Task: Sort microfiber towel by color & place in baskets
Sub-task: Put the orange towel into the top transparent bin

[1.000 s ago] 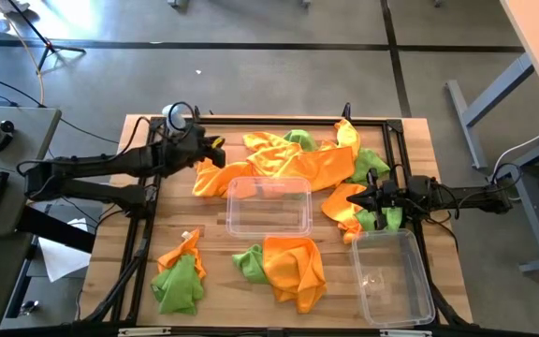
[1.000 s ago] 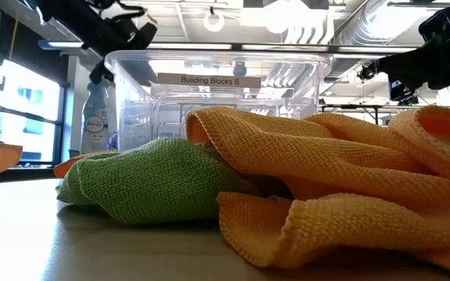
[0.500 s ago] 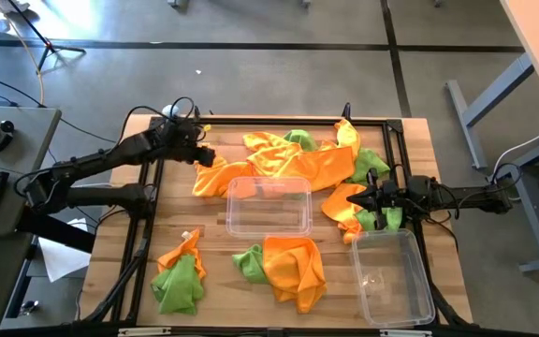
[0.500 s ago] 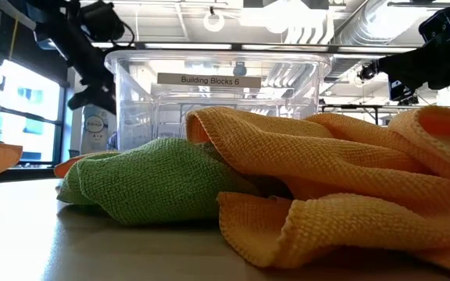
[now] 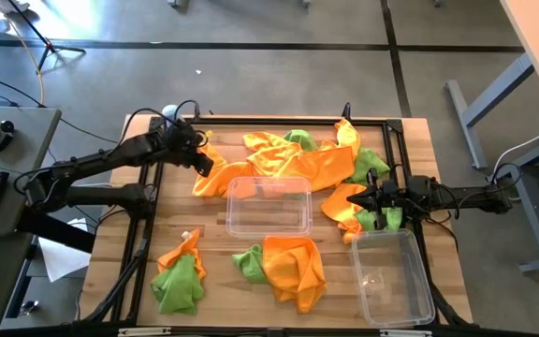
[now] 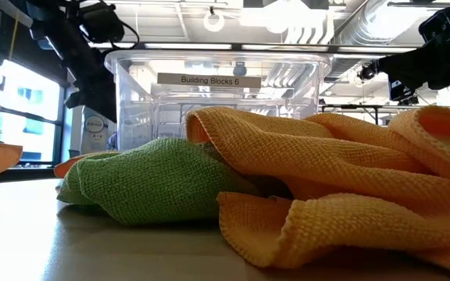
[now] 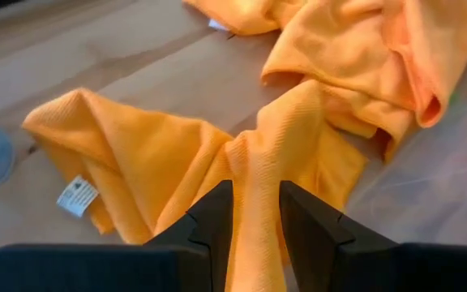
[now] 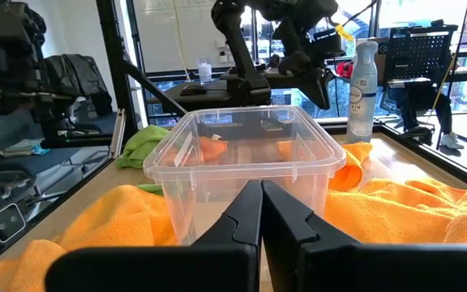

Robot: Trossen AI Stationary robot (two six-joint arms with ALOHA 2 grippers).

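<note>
Overhead sees all; low camera, mostly blocked, shares the central basket (image 6: 217, 94).

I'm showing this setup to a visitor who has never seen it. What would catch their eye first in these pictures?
The bright orange towels heaped with lime green towels across the wooden table, around an empty clear basket at its middle. Next, the left gripper at the table's far left, its fingers part open and empty above an orange towel. The right gripper rests shut at the right edge, beside a second basket.
</note>
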